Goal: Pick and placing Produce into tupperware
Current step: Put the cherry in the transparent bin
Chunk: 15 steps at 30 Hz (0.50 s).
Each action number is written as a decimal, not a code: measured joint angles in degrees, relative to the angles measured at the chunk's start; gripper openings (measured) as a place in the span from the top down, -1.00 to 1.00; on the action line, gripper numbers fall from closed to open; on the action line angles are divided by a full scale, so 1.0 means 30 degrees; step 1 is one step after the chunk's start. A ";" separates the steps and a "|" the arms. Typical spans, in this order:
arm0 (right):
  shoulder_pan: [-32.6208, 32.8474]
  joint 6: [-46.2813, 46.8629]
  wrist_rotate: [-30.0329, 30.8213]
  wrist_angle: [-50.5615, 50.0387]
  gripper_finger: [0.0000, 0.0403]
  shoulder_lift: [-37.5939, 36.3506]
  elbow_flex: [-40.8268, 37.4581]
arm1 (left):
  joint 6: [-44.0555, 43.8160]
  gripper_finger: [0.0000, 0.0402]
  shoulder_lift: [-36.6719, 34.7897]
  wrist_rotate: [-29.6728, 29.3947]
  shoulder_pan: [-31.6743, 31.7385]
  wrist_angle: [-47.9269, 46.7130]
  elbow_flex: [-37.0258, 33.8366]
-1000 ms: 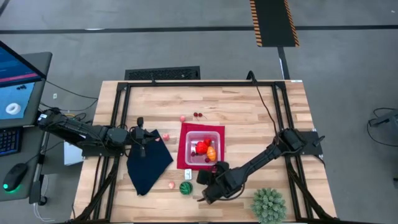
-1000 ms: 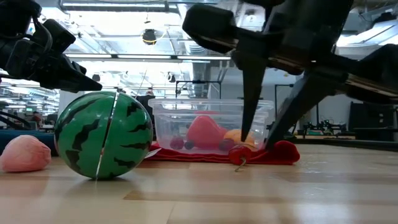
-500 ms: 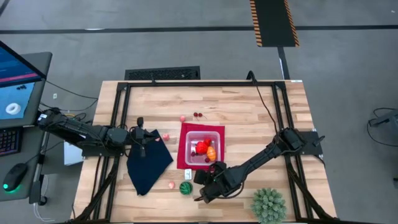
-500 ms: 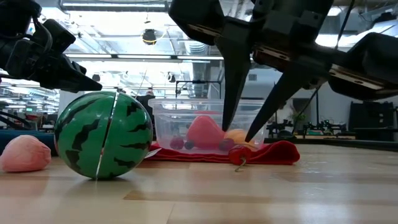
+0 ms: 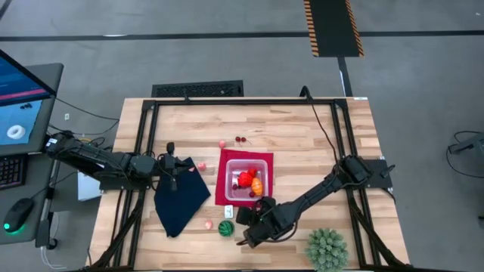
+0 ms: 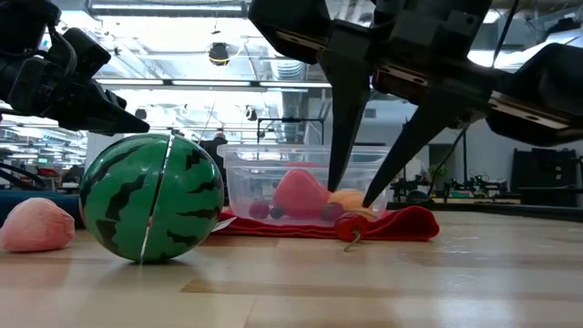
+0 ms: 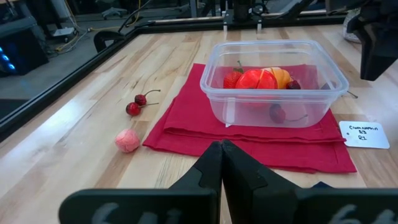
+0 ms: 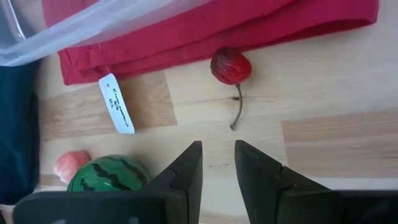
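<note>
1 tupperware [image 5: 249, 178], 1 watermelon ball [image 5: 225, 228], 2 grippers

Bright overhead light, soft shadows; low view foreground blurred.

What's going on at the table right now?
The right tool hangs open and empty above a dark red cherry on the wood, just off the red mat. The tupperware on the mat already holds several pieces of produce. The watermelon ball and a pink piece lie outside. The left tool waits shut over the navy cloth.
</note>
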 joint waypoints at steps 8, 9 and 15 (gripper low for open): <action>-0.0093 -0.0015 0.0029 0.0677 0.42 0.0000 0.0000 | 0.0007 1.00 0.0000 -0.0003 0.0000 0.0000 0.0000; -0.0139 -0.0022 0.0024 0.0701 0.42 0.0000 0.0000 | 0.0007 1.00 0.0007 -0.0006 0.0000 0.0000 0.0000; -0.0503 -0.0014 -0.0381 -0.0129 0.37 0.0052 0.0000 | -0.0001 1.00 0.0000 0.0001 0.0000 -0.0005 0.0002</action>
